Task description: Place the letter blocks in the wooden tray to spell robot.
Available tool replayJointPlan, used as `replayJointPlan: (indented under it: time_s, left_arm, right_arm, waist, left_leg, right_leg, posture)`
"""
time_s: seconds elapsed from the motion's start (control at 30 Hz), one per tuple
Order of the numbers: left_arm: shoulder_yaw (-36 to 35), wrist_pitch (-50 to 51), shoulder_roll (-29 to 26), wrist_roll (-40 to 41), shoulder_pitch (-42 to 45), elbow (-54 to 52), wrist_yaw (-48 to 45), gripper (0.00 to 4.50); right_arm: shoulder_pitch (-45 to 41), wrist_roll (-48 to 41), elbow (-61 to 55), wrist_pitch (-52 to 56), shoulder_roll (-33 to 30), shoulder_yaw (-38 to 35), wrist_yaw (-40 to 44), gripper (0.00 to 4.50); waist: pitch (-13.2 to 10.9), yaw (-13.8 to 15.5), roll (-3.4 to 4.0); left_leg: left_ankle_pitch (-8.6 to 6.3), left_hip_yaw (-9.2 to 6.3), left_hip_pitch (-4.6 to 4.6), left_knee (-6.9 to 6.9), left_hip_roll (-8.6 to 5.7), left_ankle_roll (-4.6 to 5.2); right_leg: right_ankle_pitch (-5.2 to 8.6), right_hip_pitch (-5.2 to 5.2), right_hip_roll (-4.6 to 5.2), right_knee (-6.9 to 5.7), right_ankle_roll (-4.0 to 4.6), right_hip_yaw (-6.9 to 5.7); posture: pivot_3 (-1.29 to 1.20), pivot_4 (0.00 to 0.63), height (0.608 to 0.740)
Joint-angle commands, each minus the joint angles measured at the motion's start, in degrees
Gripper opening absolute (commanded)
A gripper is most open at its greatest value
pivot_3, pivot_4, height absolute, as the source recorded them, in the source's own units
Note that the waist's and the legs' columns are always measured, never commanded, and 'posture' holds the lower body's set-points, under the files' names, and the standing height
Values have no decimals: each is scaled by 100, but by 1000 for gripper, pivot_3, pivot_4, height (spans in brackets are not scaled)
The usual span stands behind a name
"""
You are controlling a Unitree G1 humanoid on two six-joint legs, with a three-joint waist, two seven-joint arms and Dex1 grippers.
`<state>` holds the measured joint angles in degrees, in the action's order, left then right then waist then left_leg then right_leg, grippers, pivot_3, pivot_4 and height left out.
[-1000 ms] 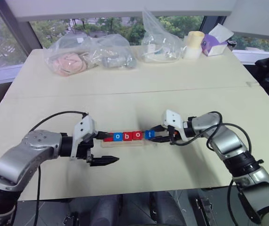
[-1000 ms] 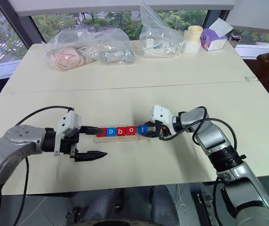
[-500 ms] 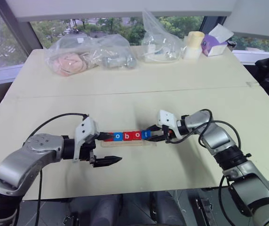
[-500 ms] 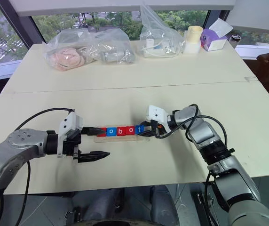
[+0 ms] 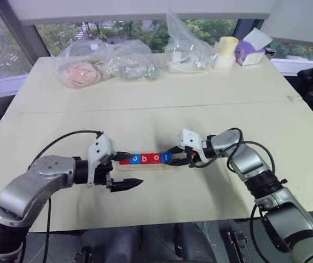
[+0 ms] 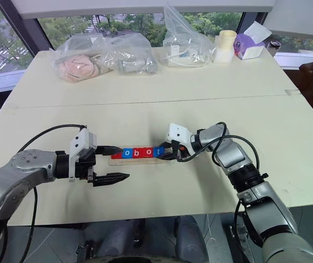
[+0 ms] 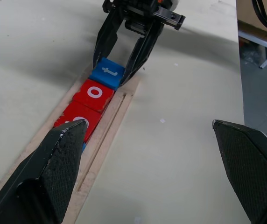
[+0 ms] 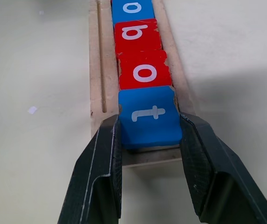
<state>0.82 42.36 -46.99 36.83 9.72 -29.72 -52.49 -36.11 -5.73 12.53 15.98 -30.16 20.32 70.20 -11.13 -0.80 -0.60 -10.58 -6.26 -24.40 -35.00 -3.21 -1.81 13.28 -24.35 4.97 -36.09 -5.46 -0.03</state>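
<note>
The letter blocks [image 8: 143, 70] are lined up in the slot of the wooden tray [image 8: 97, 70], which lies on the pale surface [image 5: 162, 109] between the two arms. Read from the right end, a blue t [image 8: 150, 116], a red o, a red b and a blue o are seen; the far left end is hidden. The blue t at the tray's right end is clamped between the fingers of the right claw [image 8: 150, 140], whose arm is bent inward and angled down. The left claw [image 5: 125, 170] is spread wide and empty at the tray's left end, reaching rightward. Plastic bags [image 5: 104, 63] are gathered at the far edge.
</note>
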Motion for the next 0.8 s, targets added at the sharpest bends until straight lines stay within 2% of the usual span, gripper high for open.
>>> replayJointPlan:
  time_s: [0.03,0.07,0.27,0.3,0.43,0.57,0.7,0.8]
  left_arm:
    - [-39,-55,18,-1,98,-54,3,4500]
    - [-35,-60,19,-6,104,-48,4,4500]
    - [-13,-151,45,-72,10,-29,11,4500]
    - [-17,-222,45,-107,-79,-20,-11,4500]
    - [-133,-757,19,-336,-734,52,-182,4500]
    - [-303,-938,-20,-352,-764,291,-283,4500]
    - [-899,-708,170,89,-735,439,-26,4500]
    - [-1471,-627,194,220,-1136,301,174,4500]
  right_arm:
    - [-11,-58,-190,-46,66,-73,-2,1155]
    - [-10,-53,-174,-59,75,-66,-10,1155]
    - [-71,11,-92,-150,245,-175,-348,4226]
    - [-81,-16,-109,-133,248,-209,-371,4467]
    - [17,-289,-621,163,46,-647,-572,4467]
    - [355,-548,-1272,646,-133,-1118,-892,4467]
    - [774,-1187,-1959,1553,-127,-1943,-1431,4467]
    - [1346,-1771,-2647,2312,-219,-2629,-1757,4467]
  waist:
    - [0,0,0]
    - [0,0,0]
    - [0,-4,0]
    - [0,-3,0]
    - [0,-1,2]
    - [1,43,0]
    - [0,21,1]
    - [1,13,1]
  left_leg:
    - [0,0,0,0,0,0]
    - [0,0,0,0,0,0]
    - [0,0,1,0,0,0]
    - [0,0,1,0,0,0]
    - [0,-1,0,3,0,0]
    - [0,-5,-1,-1,0,-1]
    - [-1,-19,0,0,1,-1]
    - [-1,-18,-3,4,1,-1]
  right_leg:
    - [0,0,0,0,0,0]
    - [0,0,0,0,0,0]
    - [0,0,-1,-1,0,0]
    - [0,0,-1,-1,0,0]
    - [0,-4,2,0,0,7]
    - [1,2,2,1,2,-3]
    - [1,0,7,0,2,2]
    - [2,-4,7,2,1,3]
  posture:
    - [0,150,740]
    - [0,150,740]
    - [0,150,740]
    - [0,150,740]
    - [0,150,740]
    - [0,150,740]
    - [0,150,740]
    - [0,150,740]
